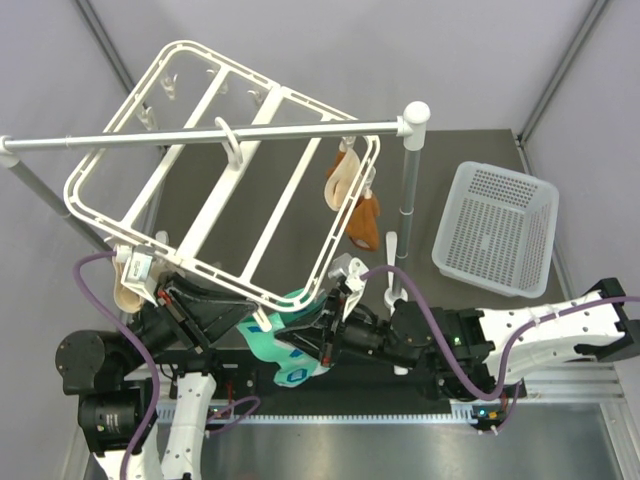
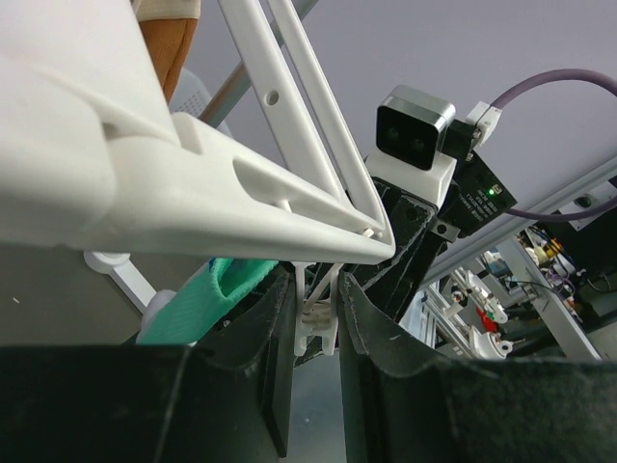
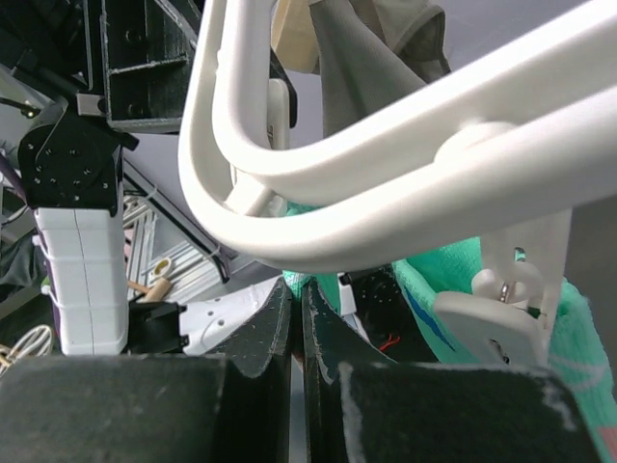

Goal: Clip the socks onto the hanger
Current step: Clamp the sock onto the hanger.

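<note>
Clipping step in hand: left tool (image 2: 316, 289) sits narrow around a clip (image 2: 316, 323) below the hanger (image 2: 193, 203), sock (image 2: 207, 304) just beside it. Right tool (image 3: 297, 289) is pinched shut, seemingly on that sock. Next, feed fabric into the clip.

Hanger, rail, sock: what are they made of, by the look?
Hanger: white moulded plastic, slightly glossy, with rounded bars and cast ribs.
Rail: probably a metal tube, grey, with a satin sheen along its length.
Sock: teal knit fabric, matte. It folds and hangs limp.
</note>
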